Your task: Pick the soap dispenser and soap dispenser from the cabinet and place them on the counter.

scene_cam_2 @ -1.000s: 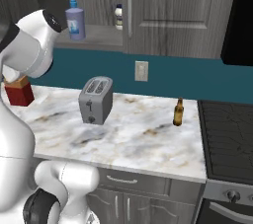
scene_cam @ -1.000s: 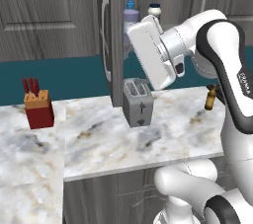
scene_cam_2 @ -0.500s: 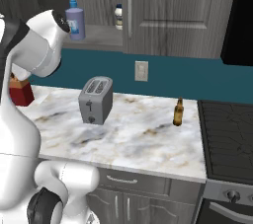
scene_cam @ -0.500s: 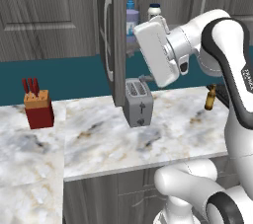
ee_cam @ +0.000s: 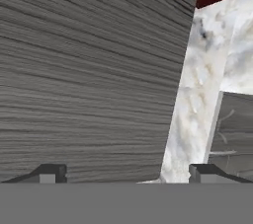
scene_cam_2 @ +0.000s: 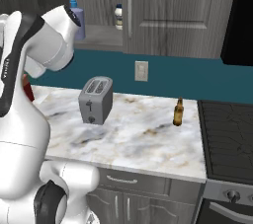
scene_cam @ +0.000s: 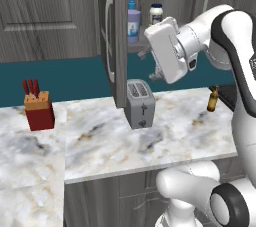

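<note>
Left base view puts one soap dispenser [scene_cam: 133,20] upright on the cabinet [scene_cam: 60,16] shelf, just behind the edge of the open door [scene_cam: 118,36], with a small white jar [scene_cam: 156,14] standing near it on the same shelf. I can make out only this one lavender bottle for certain; whether a second one hides behind it or the door, I cannot tell. None stands on the counter [scene_cam: 165,136] around the toaster [scene_cam: 139,103], so as far as the pictures go, neither bottle has been delivered and the whole job is left.

The arm's hand is raised in front of the cabinet, above and beside the toaster, short of the shelf. In the hand view the gripper [ee_cam: 126,172] has its two tips spread wide with nothing between them, looking past the door's wood grain down to the marble below. It is empty and ready to take a bottle.

Also on the counter: a red knife block [scene_cam: 38,111] well to the toaster's far side, and a brown bottle [scene_cam: 213,99] on the other.
</note>
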